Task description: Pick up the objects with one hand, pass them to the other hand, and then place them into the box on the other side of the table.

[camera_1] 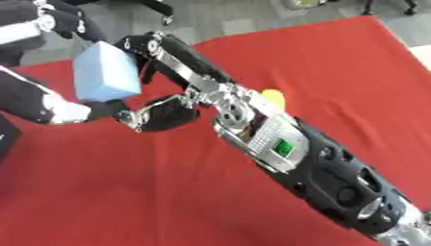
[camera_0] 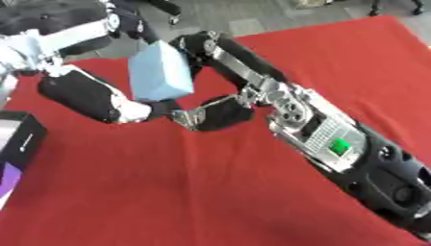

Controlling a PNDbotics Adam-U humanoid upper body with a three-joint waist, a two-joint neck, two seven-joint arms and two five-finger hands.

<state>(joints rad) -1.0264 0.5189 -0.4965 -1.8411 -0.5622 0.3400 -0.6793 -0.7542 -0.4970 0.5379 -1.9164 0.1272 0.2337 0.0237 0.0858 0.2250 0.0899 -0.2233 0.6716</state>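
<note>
We are finding the fingers [camera_0: 206, 43] of the right hand [camera_0: 221, 72] curling round the far edge of the light blue block [camera_0: 160, 71], with its thumb reaching under the lower corner. The left hand [camera_0: 139, 111] is meeting the block from below at that corner; whether its fingers are closing on the block we cannot tell, since block and thumb are covering them. The block is hanging in the air above the red worktop [camera_0: 210, 192], between the two hands, tilted with a broad face toward us.

We are judging the handover as under way, and the risk is lying here: if the right hand is letting go before the left is holding, the block is likely to drop to the worktop.

The block is showing flat faces, sharp edges and no markings. A box [camera_0: 19, 144] is sitting at the left edge, and a yellow object [camera_1: 272, 98] is peeking out behind the right forearm.
</note>
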